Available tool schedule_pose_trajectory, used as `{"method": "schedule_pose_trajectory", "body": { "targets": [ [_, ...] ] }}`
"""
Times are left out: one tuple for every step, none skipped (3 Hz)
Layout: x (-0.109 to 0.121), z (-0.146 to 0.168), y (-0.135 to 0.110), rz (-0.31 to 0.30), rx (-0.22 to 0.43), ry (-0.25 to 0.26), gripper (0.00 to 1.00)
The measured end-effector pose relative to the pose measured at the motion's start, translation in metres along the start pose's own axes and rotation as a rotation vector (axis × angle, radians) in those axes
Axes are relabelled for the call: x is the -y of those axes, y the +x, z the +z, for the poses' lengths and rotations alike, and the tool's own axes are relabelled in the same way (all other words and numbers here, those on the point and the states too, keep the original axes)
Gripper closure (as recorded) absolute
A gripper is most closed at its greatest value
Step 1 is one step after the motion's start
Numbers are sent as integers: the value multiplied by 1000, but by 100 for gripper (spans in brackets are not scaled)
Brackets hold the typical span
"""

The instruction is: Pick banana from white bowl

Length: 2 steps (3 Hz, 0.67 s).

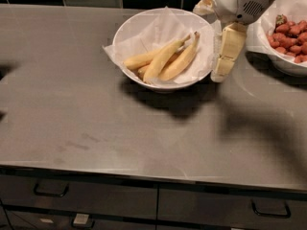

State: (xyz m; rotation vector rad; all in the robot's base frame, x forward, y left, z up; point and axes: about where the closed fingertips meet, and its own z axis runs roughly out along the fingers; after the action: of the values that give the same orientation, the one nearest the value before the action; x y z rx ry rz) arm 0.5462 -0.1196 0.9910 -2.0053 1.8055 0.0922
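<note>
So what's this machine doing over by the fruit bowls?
A robot arm is going after the bananas. Its gripper hangs just beside the right rim of the white bowl, where the bananas lie on a paper liner. None is lifted yet. A second bowl of red berries sits further right.
</note>
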Motion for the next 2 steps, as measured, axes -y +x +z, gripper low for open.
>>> {"method": "schedule_pose_trajectory", "body": {
  "targets": [
    [25, 22, -1, -68, 55, -36, 0],
    [60, 50, -15, -161, 114, -66, 0]
  ]
}}
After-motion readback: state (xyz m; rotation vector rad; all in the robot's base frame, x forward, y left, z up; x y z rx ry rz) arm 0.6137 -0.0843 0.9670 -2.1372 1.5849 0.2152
